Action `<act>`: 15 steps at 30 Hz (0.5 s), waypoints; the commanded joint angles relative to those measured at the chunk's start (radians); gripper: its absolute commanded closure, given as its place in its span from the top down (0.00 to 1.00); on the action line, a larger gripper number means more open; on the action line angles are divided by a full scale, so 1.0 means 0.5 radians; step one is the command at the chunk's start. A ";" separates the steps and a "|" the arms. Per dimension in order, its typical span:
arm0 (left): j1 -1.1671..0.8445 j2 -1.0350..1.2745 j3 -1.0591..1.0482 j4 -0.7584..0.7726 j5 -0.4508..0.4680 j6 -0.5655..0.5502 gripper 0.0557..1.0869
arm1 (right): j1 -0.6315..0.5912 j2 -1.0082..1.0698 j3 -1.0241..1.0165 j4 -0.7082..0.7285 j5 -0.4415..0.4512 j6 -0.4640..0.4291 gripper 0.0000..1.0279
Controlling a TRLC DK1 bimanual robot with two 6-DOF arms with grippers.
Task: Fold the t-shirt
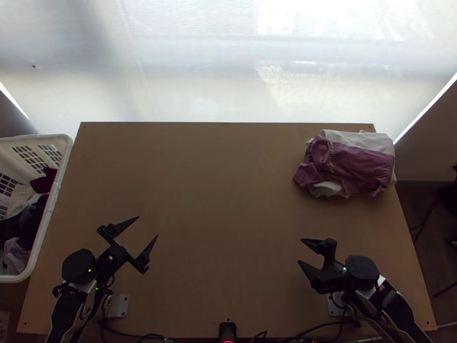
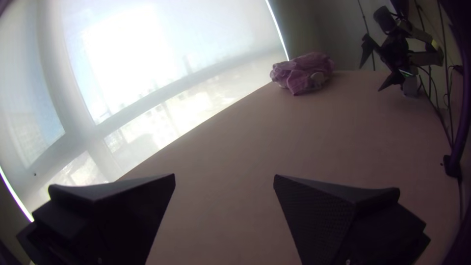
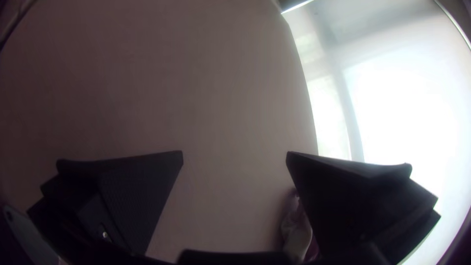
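Gripper, left (image 1: pixel 148 226): hung released, spread wide above the near left.
Gripper, right (image 1: pixel 300 250): gaped likewise on the near right, grasping nothing.
Table (image 1: pixel 228 206): awaited the fetching step, seemingly, before any fold.
Basket (image 1: pixel 54 197): stood beside the left edge, with clothes (image 1: pixel 34 217) inside.
Pink-and-white cloth (image 1: pixel 360 163): lay bunched, partly layered, at the far right (probably the t-shirt, though not certainly); called next for a reach, a pinch and a flat spreading.

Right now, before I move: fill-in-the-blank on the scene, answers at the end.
The cloth pile lies near the far ____ corner of the table. The basket beside it is ____ in color. The left claw and right claw stand ____ rather than shut.
Missing words: right; white; open.
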 commanded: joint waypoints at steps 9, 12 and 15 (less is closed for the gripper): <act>0.251 -0.002 0.091 0.085 -0.007 0.074 0.95 | -0.194 0.008 0.040 0.610 -0.359 -0.342 0.95; 0.344 0.004 0.165 0.097 -0.010 0.056 0.95 | -0.133 0.039 0.040 0.672 -0.313 -0.171 0.95; 0.534 0.044 0.232 0.109 -0.013 0.056 0.95 | -0.130 0.189 0.009 0.942 -0.172 -0.048 0.95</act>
